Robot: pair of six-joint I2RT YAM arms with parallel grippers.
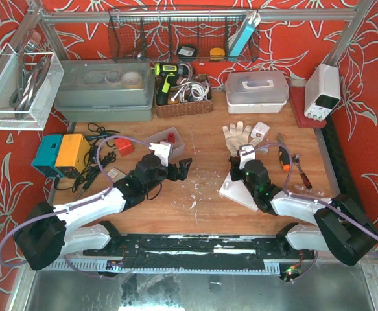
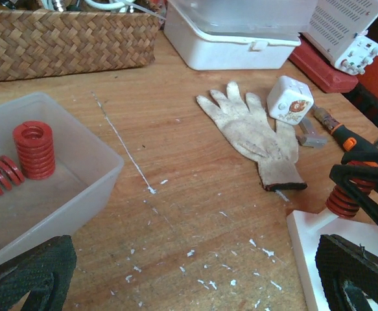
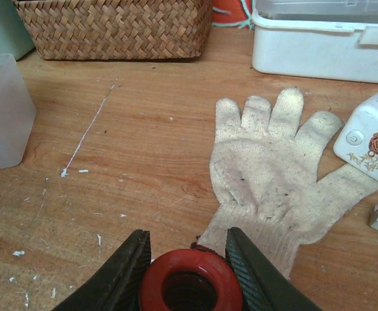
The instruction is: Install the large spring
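Observation:
My right gripper is shut on a large red spring, held upright with its open end toward the camera. In the top view this gripper is over the far corner of a white base plate. The left wrist view shows the spring standing at the plate's far edge. My left gripper is open wide and empty, well above bare wood; in the top view it is left of the plate. A clear bin holds more red springs.
A white work glove lies just beyond the right gripper, with a white cube and an orange-handled screwdriver to its right. A wicker basket, a white lidded box and a power supply line the back.

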